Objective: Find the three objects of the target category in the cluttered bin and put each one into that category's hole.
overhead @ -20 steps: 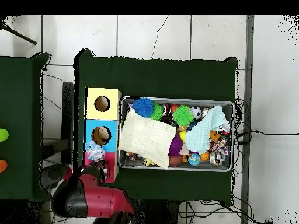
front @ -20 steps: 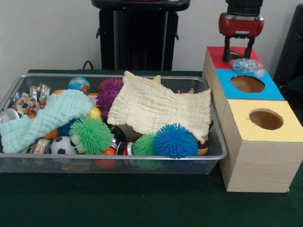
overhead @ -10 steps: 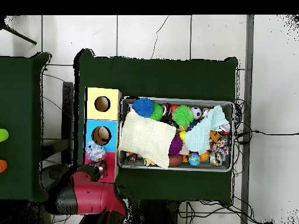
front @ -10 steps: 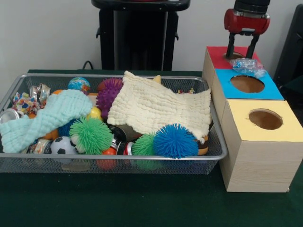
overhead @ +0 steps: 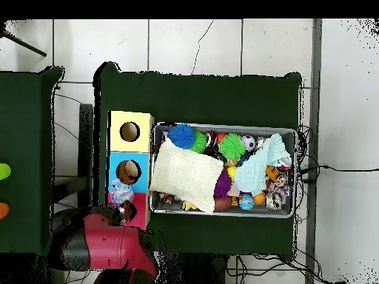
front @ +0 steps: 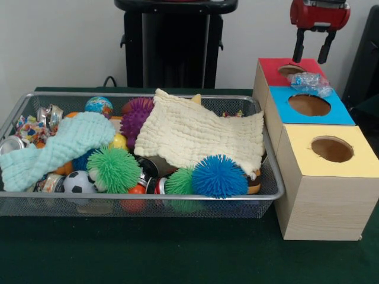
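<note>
My gripper (front: 311,53) hangs open and empty above the red-topped box, its fingers clear of the hole (front: 290,70). One wrinkly see-through bottle (front: 311,81) with a blue label lies on the box tops, across the seam between the red and blue faces, beside the hole and not in it. It also shows in the overhead view (overhead: 121,194). The wire-mesh bin (front: 148,195) is full of clutter, and no other bottle shows in it. In the overhead view the red arm (overhead: 104,248) reaches to the red box end.
The bin holds a cream cloth (front: 201,133), a pale teal cloth (front: 59,145), spiky balls (front: 219,176), a small football (front: 78,182) and cans (front: 50,113). The blue-topped box (front: 308,105) and yellow-topped box (front: 331,149) stand in a row to the right of the bin.
My gripper has risen from the red box top, where its fingers were at the hole, and moved slightly right. The bottle has stayed on the seam.
</note>
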`<state>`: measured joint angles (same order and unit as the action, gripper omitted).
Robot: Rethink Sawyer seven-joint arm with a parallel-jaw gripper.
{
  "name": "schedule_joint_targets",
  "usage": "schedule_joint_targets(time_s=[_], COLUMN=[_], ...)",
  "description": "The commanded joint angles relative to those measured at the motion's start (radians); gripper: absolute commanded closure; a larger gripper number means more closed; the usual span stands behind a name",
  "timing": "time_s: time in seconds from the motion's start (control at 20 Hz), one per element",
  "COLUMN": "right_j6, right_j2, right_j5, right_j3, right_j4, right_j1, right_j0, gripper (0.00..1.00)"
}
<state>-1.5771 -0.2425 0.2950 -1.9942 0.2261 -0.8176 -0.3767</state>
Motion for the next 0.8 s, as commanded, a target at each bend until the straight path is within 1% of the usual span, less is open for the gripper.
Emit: schedule_joint_targets(time_s=[0.05,0.25,0.45,0.65,0.8], right_j6=[-0.136,-0.129,-0.124,-0.110,-0.105], right_j2=[0.010,0.014,0.019,0.013,0.018], right_j5=[0.048,-0.009,-0.044,-0.030,0.011], right_j3=[0.086,0.093,0.096,0.103,0.092], right_j4=[-0.046,-0.060,-0.073,-0.099,-0.110], right_j1=[0.042,0.091,0.130,0.154,0.142], right_j0=[0.020,0.032,0.040,0.034,0.036], gripper=[0.00,0.00,0.00,0.00,0.00])
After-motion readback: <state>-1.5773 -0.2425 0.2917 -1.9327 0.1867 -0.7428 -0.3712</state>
